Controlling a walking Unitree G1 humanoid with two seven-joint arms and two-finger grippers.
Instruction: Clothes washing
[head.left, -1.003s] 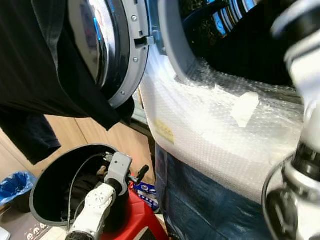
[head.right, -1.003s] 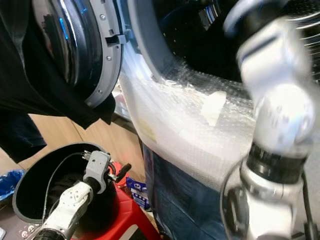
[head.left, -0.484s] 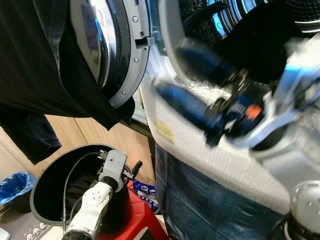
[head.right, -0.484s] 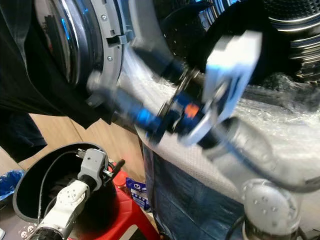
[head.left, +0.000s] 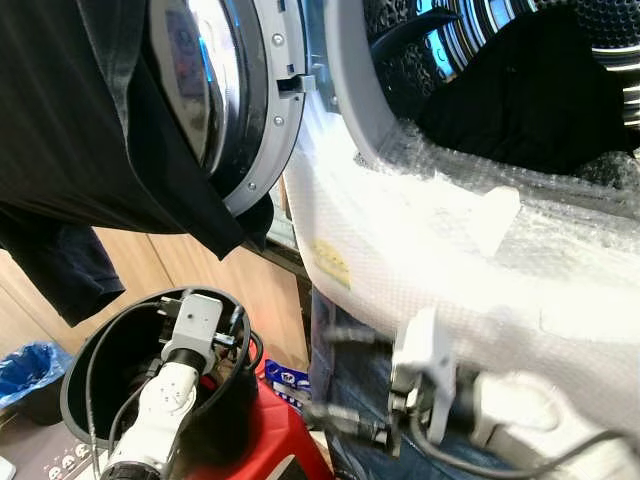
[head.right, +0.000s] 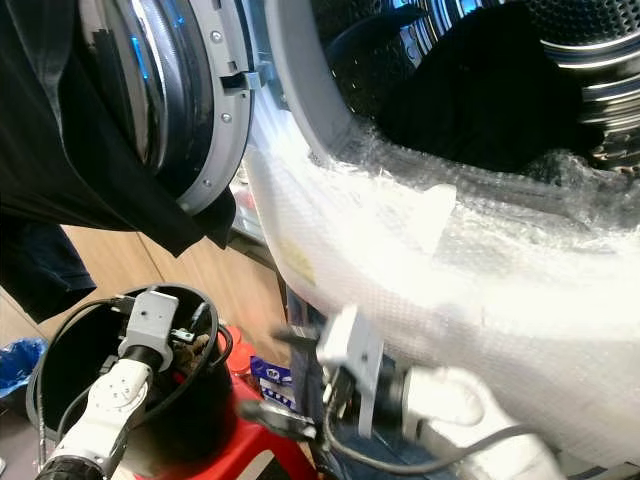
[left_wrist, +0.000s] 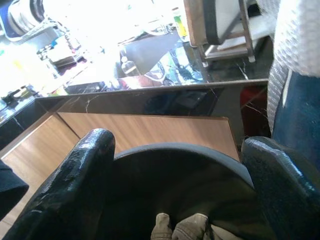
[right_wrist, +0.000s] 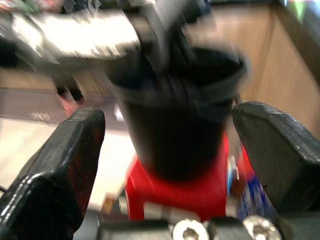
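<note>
A front-loading washing machine (head.left: 420, 240), its front wrapped in bubble wrap, stands with its round door (head.left: 225, 95) swung open to the robot's left. Dark clothes (head.left: 530, 95) lie inside the steel drum. A black garment (head.left: 80, 130) hangs draped over the open door.

Below the door, a black bucket (head.left: 75, 385) sits on a red stool (head.left: 275, 440), next to wooden cabinet fronts (head.left: 215, 275). The left gripper (head.left: 240, 338) reaches over the bucket's rim; in the left wrist view its two black fingers (left_wrist: 75, 180) are spread wide apart with nothing between them, and a pale piece of cloth (left_wrist: 182, 226) lies in the bucket just past them.

The right gripper (head.left: 340, 385) is low in front of the machine, blurred, pointing toward the bucket and stool. The right wrist view shows its fingers (right_wrist: 55, 165) also wide apart and empty, with the bucket and red stool beyond them.
</note>
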